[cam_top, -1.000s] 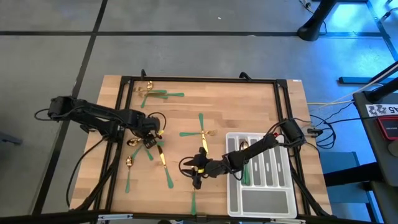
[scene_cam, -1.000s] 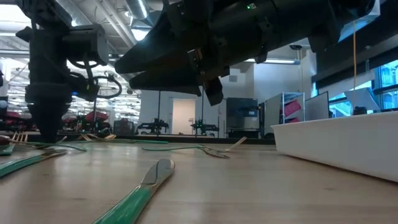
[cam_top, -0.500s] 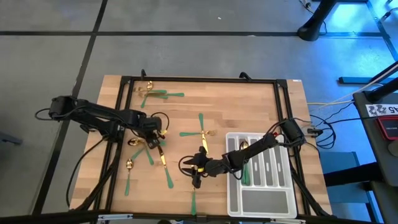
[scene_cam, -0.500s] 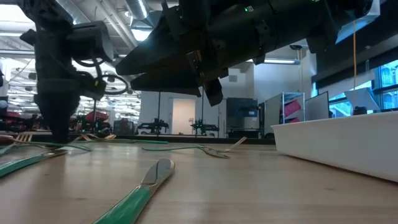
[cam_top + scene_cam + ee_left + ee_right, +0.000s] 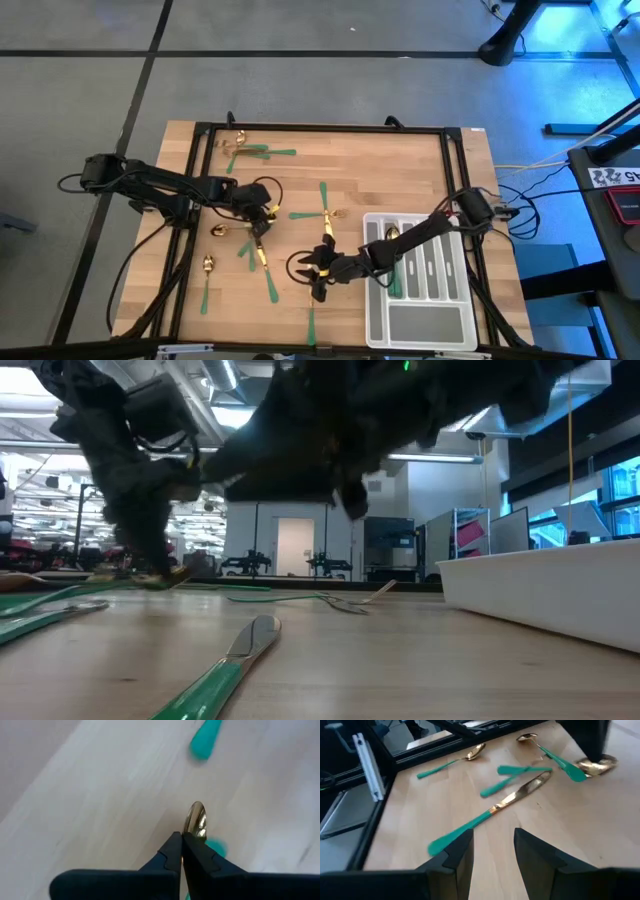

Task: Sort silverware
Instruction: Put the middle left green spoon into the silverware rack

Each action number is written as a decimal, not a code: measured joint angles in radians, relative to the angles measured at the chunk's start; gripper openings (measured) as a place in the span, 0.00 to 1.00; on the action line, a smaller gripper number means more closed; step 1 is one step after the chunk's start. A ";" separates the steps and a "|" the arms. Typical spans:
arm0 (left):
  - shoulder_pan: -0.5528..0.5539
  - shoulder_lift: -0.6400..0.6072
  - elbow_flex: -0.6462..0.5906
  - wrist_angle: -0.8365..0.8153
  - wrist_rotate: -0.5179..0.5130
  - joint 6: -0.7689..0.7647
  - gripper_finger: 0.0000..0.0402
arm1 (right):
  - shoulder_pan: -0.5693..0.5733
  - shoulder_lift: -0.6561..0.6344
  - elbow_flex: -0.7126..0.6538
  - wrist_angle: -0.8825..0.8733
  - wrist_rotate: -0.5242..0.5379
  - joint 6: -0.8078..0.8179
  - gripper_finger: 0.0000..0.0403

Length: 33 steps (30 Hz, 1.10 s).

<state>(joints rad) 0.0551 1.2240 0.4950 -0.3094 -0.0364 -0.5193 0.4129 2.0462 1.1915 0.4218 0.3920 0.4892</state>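
The silverware lies scattered on the wooden table: a cluster [image 5: 245,150] at the far left, crossed pieces [image 5: 322,211] in the middle, and a knife [image 5: 262,265] and a spoon [image 5: 207,270] nearer the front. My left gripper [image 5: 262,216] is left of centre, shut on a gold-headed spoon [image 5: 196,817]. My right gripper [image 5: 318,272] stands open well above the table beside the pale grey tray [image 5: 420,295]. In the right wrist view a knife [image 5: 490,812] lies on the wood ahead of its fingers [image 5: 520,840]. My left gripper pinches the spoon just behind its gold bowl [image 5: 194,831] between the two fingertips. The bowl sticks out past them and the green handle [image 5: 216,848] runs back under the fingers. The fingers slant down from the table's left. Whether the spoon is clear of the wood, I cannot tell.
The divided tray takes up the table's near right corner, with pieces in its slots [image 5: 395,265]. A black frame [image 5: 320,128] runs along the table's edges. A knife [image 5: 225,665] lies close to the low camera. Bare wood lies at the far right [image 5: 400,170].
My left gripper has shut on the spoon, tipped from pointing nearly straight down to a slant, and moved a little toward the table's right edge with the gold bowl between its tips. My right gripper has kept still.
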 joint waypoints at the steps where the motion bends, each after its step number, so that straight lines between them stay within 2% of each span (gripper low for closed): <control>1: 0.000 0.000 0.000 0.029 0.000 0.005 0.01 | 0.000 -0.017 0.001 -0.033 0.000 0.000 0.35; 6: 0.015 0.000 0.000 0.155 0.000 0.034 0.00 | 0.000 -0.087 0.001 -0.189 0.010 0.002 0.35; 11: 0.023 0.000 0.000 0.296 0.002 0.074 0.00 | 0.000 -0.087 0.001 -0.187 0.079 0.004 0.35; 17: 0.022 0.000 0.000 0.425 0.011 0.102 0.00 | -0.019 0.017 -0.002 -0.062 0.135 0.080 0.35; 23: -0.001 0.000 0.000 0.560 0.011 0.101 0.01 | -0.076 0.128 -0.002 0.162 0.170 0.089 0.35; 33: -0.059 0.000 0.000 0.673 -0.003 0.151 0.00 | -0.140 0.147 -0.001 0.347 0.178 0.075 0.35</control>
<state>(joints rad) -0.0034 1.2240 0.4950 0.3634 -0.0398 -0.3688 0.2728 2.1933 1.1909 0.7685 0.5697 0.5646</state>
